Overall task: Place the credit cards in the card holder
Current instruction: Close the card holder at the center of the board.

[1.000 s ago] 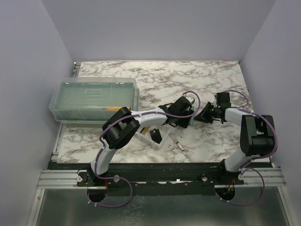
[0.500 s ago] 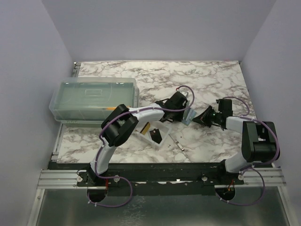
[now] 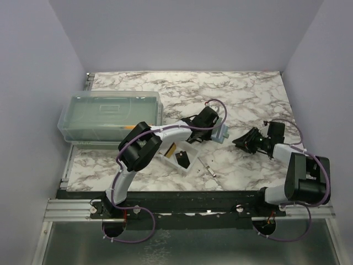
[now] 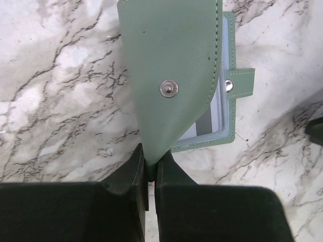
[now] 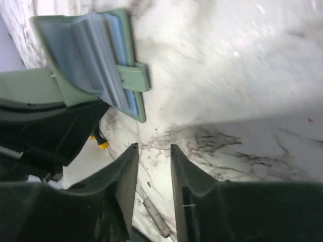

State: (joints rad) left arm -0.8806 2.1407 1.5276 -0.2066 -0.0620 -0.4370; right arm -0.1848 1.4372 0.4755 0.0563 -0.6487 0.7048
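Pinching the holder [image 4: 171,75] by its flap edge with my left gripper [image 4: 150,169], right gripper [image 5: 153,152] apart, empty; reckon it slips free.

Sage card holder [image 4: 171,75] open, flap up.

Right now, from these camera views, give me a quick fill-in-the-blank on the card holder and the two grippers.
1. The left gripper has its jaws ____ on the cover of the card holder.
2. The right gripper holds ____ between its jaws.
3. Inside, the card holder's pockets are pale ____.
Missing words: shut; nothing; blue.
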